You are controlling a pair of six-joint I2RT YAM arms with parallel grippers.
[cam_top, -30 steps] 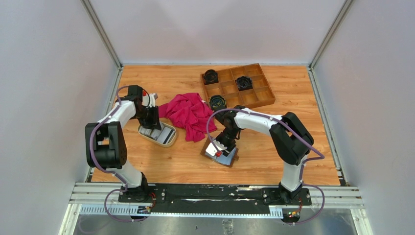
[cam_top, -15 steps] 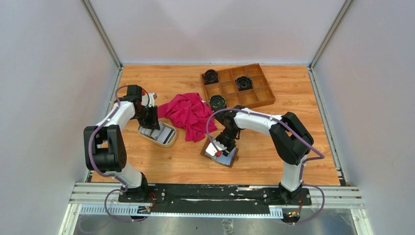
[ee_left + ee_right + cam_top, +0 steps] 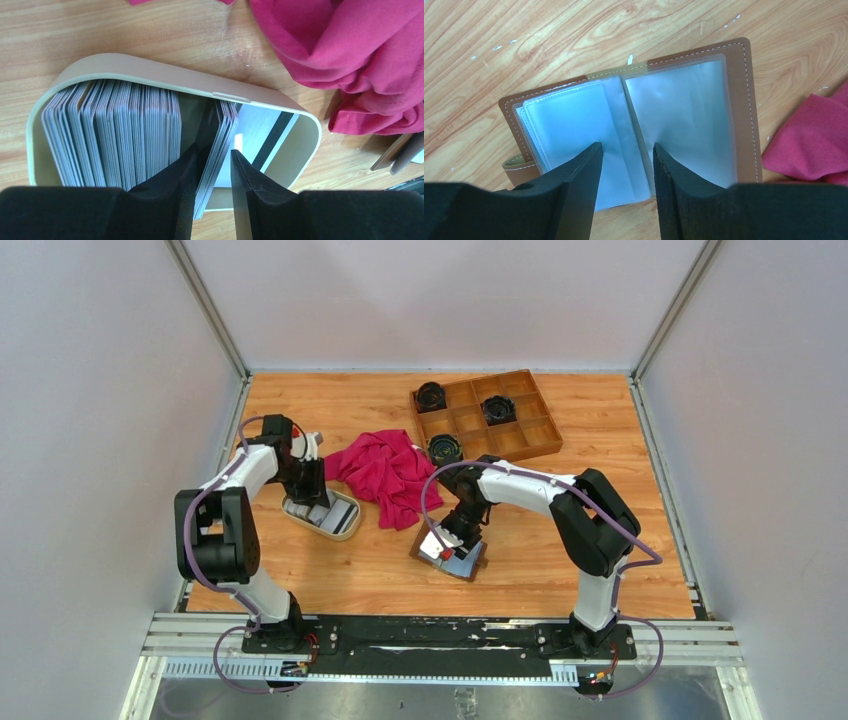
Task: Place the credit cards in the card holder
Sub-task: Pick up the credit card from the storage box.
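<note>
Two jaws of the left gripper (image 3: 214,151) straddle the end few credit cards (image 3: 115,130) in the cream dish (image 3: 150,67), a touch wider than a moment ago; whether they pinch, I cannot tell. The right gripper (image 3: 626,147), jaws apart, hasn't budged from the open card holder (image 3: 684,110). No card is out yet.

In the left wrist view the lower ends of the few credit cards (image 3: 222,122) show between the fingers of the left end effector, but whether they are pinched cannot be told. The pink cloth (image 3: 350,55) is cut off from 12 to 3 o'clock. In the right wrist view the right end effector (image 3: 626,147) hides the 6 o'clock edge of the card holder (image 3: 684,105).
</note>
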